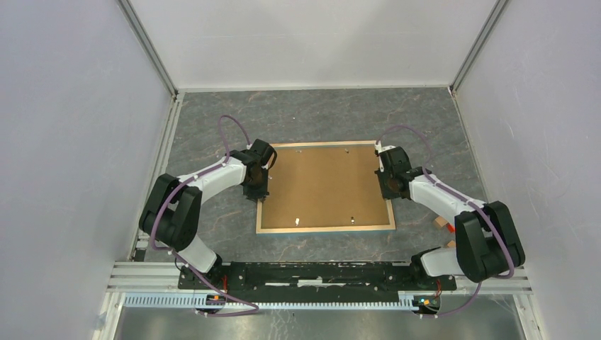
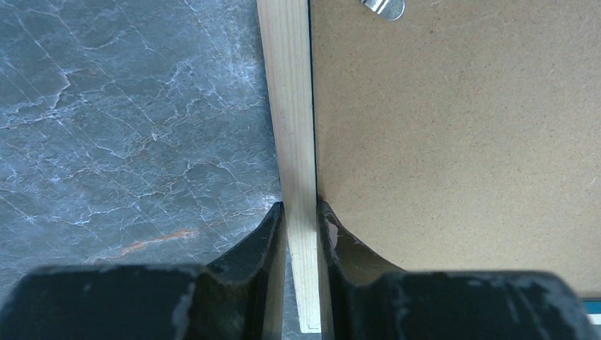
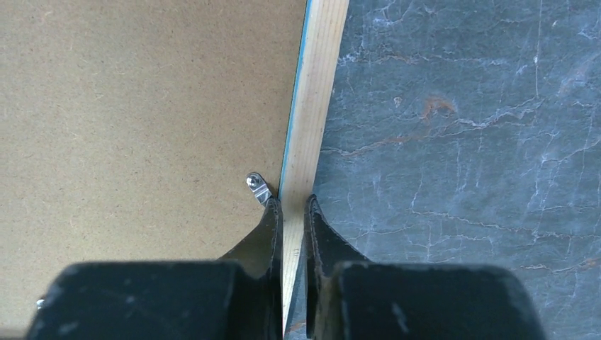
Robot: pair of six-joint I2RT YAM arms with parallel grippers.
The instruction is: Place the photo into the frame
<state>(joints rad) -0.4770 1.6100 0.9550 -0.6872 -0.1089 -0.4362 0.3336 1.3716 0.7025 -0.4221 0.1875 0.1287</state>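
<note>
The frame (image 1: 264,212) lies back-up in the middle of the table, light wood rim around a plain brown backing board (image 1: 322,188). My left gripper (image 1: 256,185) is shut on the frame's left rim (image 2: 294,127), one finger outside, one on the board side. My right gripper (image 1: 386,183) is at the frame's right rim (image 3: 315,106), where a thin blue edge shows. A small metal turn clip (image 3: 258,187) sits on the board beside my right inner finger. The photo is out of view.
Two small light wooden bits (image 1: 445,224) lie on the table by the right arm. Grey marble tabletop (image 1: 319,113) lies all around the frame. White walls and aluminium rails bound the table at left, right and back.
</note>
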